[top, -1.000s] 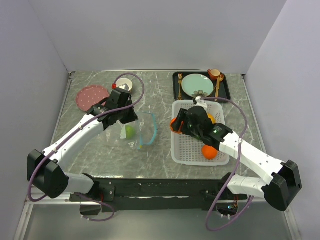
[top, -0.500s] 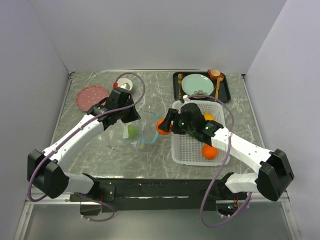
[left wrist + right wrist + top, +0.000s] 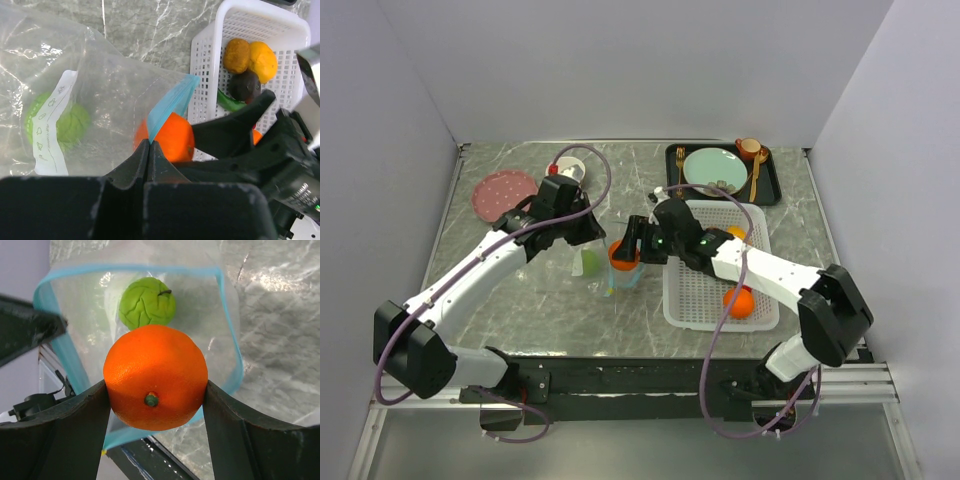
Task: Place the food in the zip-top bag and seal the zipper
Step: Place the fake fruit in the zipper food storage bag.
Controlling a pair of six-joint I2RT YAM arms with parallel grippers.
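Clear zip-top bag (image 3: 200, 295) w/ teal zipper (image 3: 232, 335) gaping — green apple (image 3: 146, 302) inside.

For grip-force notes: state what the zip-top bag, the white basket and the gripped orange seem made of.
The zip-top bag: thin clear plastic film, glossy; it wrinkles, glints, and the green apple shows through. The basket: probably rigid moulded plastic, white, matte, with a regular grid of holes. The orange: perhaps moulded plastic or foam, finely pebbled with a soft sheen.
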